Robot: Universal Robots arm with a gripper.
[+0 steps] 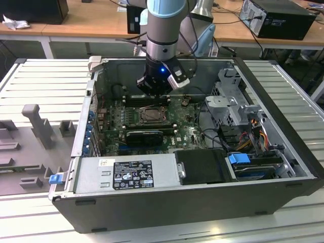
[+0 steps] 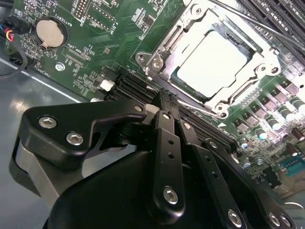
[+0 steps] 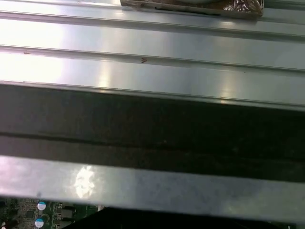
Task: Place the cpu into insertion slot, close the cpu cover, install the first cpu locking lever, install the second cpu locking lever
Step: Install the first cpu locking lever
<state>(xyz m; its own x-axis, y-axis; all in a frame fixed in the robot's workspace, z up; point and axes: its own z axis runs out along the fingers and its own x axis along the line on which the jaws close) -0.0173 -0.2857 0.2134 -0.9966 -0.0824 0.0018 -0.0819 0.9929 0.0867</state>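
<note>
The cpu (image 2: 217, 59) sits pale and square in the insertion slot (image 1: 151, 115), just ahead of the pincer's (image 2: 164, 100) tips and a little below them, not touched by them. The cpu cover (image 2: 268, 61) lies flat on it, its silvery frame ringing the chip's top. The pincer's fingers (image 2: 167, 143) are drawn together at the tips with nothing between them. Directly under the tips run the long black card slots (image 2: 138, 88) on the green circuit board (image 2: 119, 38); a round coin battery (image 2: 50, 33) lies well off to one side of the pincer. In the exterior view the pincer (image 1: 154, 95) hangs from the arm (image 1: 164, 30) inside the open computer case (image 1: 202, 202), close above the slot
</note>
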